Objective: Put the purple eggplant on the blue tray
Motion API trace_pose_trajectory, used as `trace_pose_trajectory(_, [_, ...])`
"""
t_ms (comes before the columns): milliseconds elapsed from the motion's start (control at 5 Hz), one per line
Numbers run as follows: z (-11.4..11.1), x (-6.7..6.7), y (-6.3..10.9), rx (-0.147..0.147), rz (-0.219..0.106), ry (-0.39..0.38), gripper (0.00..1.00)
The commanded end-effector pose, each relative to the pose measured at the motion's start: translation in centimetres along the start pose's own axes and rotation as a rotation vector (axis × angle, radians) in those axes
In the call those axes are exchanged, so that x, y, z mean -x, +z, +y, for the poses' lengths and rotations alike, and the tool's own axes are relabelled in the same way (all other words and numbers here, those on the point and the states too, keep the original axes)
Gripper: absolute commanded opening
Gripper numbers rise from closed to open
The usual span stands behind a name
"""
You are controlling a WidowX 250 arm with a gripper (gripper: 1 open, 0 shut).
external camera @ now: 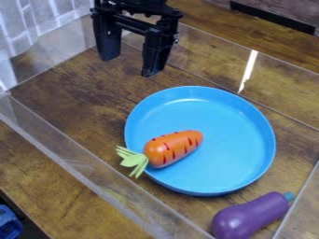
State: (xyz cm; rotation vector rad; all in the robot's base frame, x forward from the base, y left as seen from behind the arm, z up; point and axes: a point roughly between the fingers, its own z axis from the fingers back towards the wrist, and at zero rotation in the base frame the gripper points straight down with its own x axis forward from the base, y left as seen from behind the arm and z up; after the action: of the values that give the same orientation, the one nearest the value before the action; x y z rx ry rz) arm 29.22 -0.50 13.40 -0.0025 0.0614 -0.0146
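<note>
eggplant (245, 219) off the tray (243, 124), beyond its five o'clock rim; whole move left. claw (131, 62) spread wide, nothing held, toward eleven o'clock.

Purple eggplant (247, 219), plain blue tray (225, 126), orange carrot (174, 146) with dark stripes and green leaves.

Desk: brown wood grain (62, 86), lit unevenly.
Barrier: clear, low, along the near-left side (85, 157).
Light: whitish glare streak (249, 66), far right part of desk.
</note>
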Motion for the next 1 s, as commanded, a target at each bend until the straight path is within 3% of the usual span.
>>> trace_pose_trajectory(0, [-0.4, 0.1, -0.6, 0.0, 0.01, -0.007, 1.0])
trace_pose_trajectory(800, [-2.5, 0.4, -3.2, -0.002, 0.018, -0.046, 1.0])
